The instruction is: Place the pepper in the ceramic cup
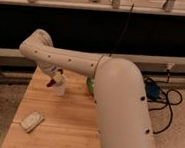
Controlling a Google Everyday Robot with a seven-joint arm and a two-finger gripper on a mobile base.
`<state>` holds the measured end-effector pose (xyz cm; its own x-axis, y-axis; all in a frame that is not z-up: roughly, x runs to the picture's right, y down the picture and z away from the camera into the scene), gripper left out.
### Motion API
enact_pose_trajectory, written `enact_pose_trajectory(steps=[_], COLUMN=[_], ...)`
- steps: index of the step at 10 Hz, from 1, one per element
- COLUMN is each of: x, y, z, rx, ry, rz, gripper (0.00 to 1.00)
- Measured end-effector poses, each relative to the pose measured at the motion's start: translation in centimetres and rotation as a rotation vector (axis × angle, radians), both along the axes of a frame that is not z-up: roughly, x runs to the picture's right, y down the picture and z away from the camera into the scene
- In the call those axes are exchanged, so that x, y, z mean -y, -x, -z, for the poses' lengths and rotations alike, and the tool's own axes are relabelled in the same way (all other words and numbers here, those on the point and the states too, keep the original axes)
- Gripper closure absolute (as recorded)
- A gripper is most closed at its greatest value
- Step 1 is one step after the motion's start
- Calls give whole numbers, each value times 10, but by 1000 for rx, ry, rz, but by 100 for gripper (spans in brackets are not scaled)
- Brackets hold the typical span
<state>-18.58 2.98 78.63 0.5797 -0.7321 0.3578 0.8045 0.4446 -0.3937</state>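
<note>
My gripper point(56, 77) hangs at the end of the white arm that reaches in from the lower right, over the back left part of the wooden table point(64, 130). It is starting to open on the pepper point(50, 83), a small dark red piece sticking out to its lower left. The ceramic cup point(59, 89), pale and whitish, stands upright directly below and slightly right of the gripper. The pepper sits at the cup's left rim, at rim height. The gripper hides part of the cup's mouth.
A green bowl point(90, 84) shows behind the arm, right of the cup, mostly hidden. A flat whitish object point(31, 121) lies near the table's front left. Cables and a blue item point(153, 90) lie on the floor to the right.
</note>
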Motion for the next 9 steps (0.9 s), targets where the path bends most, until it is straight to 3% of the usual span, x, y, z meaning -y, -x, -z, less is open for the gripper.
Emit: enact_pose_trajectory(steps=[5, 7, 9], x=[-1, -1, 0], y=[-7, -11, -13], z=[-4, -5, -5], rx=[-9, -14, -15], ry=[-2, -2, -3], rz=[4, 4, 7], gripper=[42, 43, 58])
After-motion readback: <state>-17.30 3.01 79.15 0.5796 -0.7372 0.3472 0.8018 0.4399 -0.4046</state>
